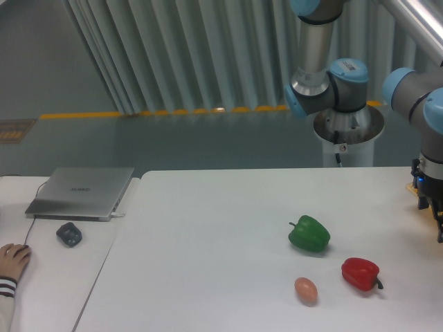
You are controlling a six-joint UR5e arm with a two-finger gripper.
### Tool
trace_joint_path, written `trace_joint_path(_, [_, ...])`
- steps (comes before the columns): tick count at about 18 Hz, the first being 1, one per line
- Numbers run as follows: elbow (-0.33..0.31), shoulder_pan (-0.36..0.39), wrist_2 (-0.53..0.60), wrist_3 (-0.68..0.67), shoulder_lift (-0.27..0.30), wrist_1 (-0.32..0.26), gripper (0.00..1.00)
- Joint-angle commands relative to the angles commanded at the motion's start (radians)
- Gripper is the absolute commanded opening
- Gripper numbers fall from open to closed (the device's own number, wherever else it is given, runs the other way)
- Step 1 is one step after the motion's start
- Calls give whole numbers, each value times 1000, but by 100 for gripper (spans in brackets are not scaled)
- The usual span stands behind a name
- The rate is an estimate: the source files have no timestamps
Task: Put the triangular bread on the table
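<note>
The triangular bread does not show in this view; it is hidden or out of frame. The white table (208,235) fills the middle and right. My gripper (436,225) hangs at the far right edge of the frame, high above the table's right side, and is mostly cut off. I cannot tell how its jaws stand or whether they hold anything. It is well to the right of the green pepper (309,234).
A red pepper (360,273) and a small pinkish-brown egg (306,290) lie in front of the green pepper. On the adjoining desk at left are a silver laptop (83,191), a dark mouse (69,234) and a person's hand (12,259).
</note>
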Motion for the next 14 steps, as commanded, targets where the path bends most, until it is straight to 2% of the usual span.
trace_joint_path(9, [-2,0,8,17,35,-23,100])
trace_joint_path(14, [-23,80,25,14,57,-11,100])
